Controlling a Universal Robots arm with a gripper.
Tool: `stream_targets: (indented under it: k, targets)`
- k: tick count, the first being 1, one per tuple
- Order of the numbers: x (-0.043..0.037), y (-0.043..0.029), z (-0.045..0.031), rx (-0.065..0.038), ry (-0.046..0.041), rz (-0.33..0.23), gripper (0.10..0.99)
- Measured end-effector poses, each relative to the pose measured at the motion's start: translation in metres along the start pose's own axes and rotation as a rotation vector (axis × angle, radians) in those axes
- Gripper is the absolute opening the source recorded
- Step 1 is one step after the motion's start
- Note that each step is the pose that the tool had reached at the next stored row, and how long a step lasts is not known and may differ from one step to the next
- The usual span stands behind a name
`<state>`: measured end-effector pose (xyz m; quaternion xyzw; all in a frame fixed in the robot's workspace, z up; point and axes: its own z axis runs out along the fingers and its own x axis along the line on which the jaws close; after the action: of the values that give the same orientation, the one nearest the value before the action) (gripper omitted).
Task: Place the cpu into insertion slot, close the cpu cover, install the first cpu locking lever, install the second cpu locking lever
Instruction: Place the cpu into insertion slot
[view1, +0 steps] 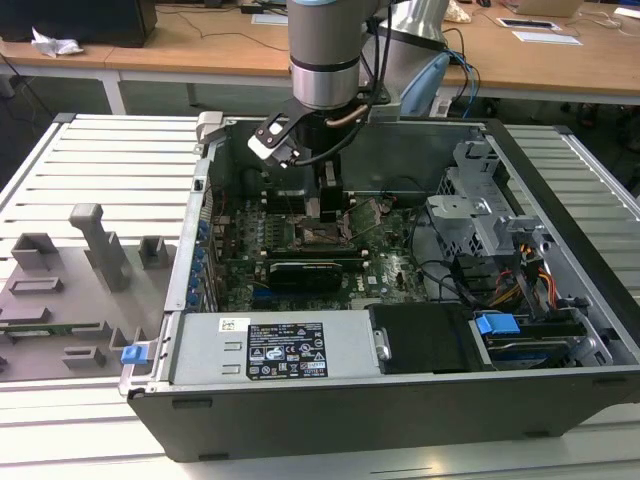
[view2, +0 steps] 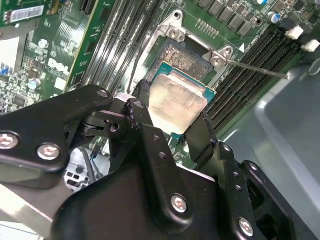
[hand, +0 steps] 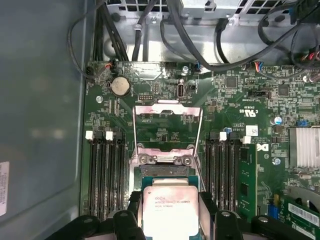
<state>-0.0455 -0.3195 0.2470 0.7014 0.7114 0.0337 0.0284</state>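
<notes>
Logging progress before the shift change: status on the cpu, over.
The gripper shut on the cpu. Chip partly over the insertion slot, not seated. The cpu cover raised, nothing blocking the slot.

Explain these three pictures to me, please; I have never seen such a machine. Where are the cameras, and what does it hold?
It is one grey robot arm reaching into an open dark-grey metal computer case. The exterior view looks from outside; both wrist views come from cameras riding on the arm. Its black two-fingered gripper holds the cpu, a small square chip with a pale metal top, just over the insertion slot, the dark square socket on the green motherboard. The cpu cover, a thin silvery frame, is swung open.
</notes>
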Motion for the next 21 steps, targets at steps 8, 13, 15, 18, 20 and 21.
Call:
stream_targets:
  k: [8, 13, 15, 18, 20, 21]
  targets:
    - [-0.0001, -0.0025, 0.0125, 0.0, -0.0001, 0.001, 0.533]
    - [-0.0001, -0.0034, 0.0219, 0.0, -0.0002, 0.002, 0.533]
    - [-0.0002, -0.004, 0.0272, 0.0, -0.0008, 0.005, 0.533]
    - [-0.0002, -0.0043, 0.0303, 0.0, -0.0018, 0.015, 0.533]
    - [-0.0002, -0.0043, 0.0315, 0.0, -0.0028, 0.028, 0.533]
    - [-0.0002, -0.0044, 0.0319, 0.0, -0.0032, 0.032, 0.533]
